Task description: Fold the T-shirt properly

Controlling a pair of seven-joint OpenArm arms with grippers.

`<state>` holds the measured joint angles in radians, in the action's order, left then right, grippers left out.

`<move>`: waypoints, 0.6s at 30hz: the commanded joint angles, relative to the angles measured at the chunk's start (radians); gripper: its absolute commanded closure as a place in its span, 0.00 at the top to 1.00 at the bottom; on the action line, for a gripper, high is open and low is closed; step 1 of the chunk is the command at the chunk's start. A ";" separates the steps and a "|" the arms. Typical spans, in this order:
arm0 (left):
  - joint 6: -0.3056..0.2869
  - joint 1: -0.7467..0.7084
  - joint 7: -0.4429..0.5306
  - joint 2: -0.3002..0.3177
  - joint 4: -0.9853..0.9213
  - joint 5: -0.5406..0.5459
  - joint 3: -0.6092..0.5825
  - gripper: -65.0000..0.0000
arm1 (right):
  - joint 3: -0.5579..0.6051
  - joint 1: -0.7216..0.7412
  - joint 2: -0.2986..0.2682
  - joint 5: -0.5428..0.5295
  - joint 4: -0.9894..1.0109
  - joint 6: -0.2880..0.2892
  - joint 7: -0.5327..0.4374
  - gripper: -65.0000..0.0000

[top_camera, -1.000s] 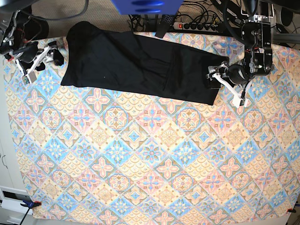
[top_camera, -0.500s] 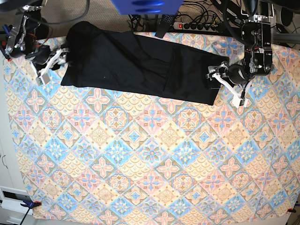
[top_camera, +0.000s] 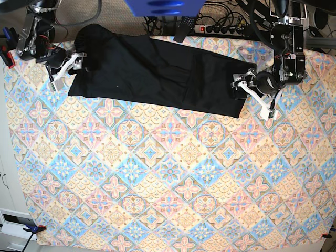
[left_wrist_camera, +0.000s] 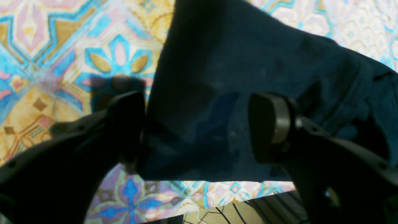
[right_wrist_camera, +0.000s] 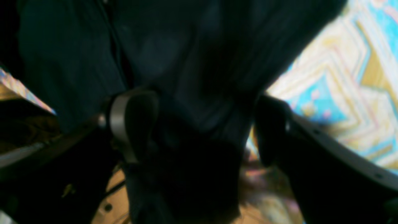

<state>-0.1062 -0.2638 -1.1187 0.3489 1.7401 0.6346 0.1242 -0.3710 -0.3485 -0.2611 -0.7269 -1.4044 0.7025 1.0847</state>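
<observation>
The black T-shirt (top_camera: 157,71) lies as a long folded strip across the far part of the patterned tablecloth (top_camera: 168,173). My left gripper (top_camera: 248,97) is at the shirt's right end, low over it. In the left wrist view it (left_wrist_camera: 199,127) is open, with the shirt's corner (left_wrist_camera: 248,62) lying between the two fingers. My right gripper (top_camera: 69,69) is at the shirt's left end. In the right wrist view it (right_wrist_camera: 202,127) is open, with dark cloth (right_wrist_camera: 186,62) between its fingers.
A power strip (top_camera: 220,29) and cables lie beyond the table's far edge. A blue object (top_camera: 163,6) hangs at top centre. A red clamp (top_camera: 6,53) is at the left edge, and another clamp (top_camera: 34,228) holds the front left corner.
My right gripper has moved right and down, from beside the table's left edge onto the shirt's left end. The left arm and the shirt have not moved.
</observation>
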 commanded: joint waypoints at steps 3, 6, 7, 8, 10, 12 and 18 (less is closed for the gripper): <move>-0.003 0.007 0.009 0.009 0.019 0.009 0.004 0.79 | 0.000 -0.005 0.013 0.005 -0.006 -0.004 0.010 0.77; -0.003 0.007 0.009 0.009 0.019 0.009 0.004 0.79 | 0.046 -0.005 0.013 0.000 -0.014 -0.004 0.010 0.77; -0.003 0.007 0.009 0.009 0.019 0.009 0.004 0.79 | 0.062 -0.005 0.013 -0.001 -0.014 -0.004 0.010 0.77; -0.003 0.008 0.009 0.009 0.019 0.009 0.004 0.79 | 0.074 -0.005 0.013 -0.001 -0.014 -0.004 0.010 0.77; -0.003 0.008 0.009 0.009 0.019 0.009 0.004 0.79 | 0.096 -0.005 0.016 -0.001 -0.014 -0.004 0.010 0.77; -0.003 0.008 0.009 0.009 0.019 0.009 0.004 0.79 | 0.112 -0.007 0.030 -0.001 -0.014 -0.004 0.010 0.77; -0.003 0.008 0.009 0.009 0.019 0.009 0.004 0.79 | 0.128 -0.010 0.050 -0.001 -0.014 -0.004 0.010 0.71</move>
<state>-0.1059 -0.2630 -1.1187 0.3473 1.7401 0.6350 0.1242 -0.2546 -0.3473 -0.2157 -0.7418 -1.4204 0.6952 1.0454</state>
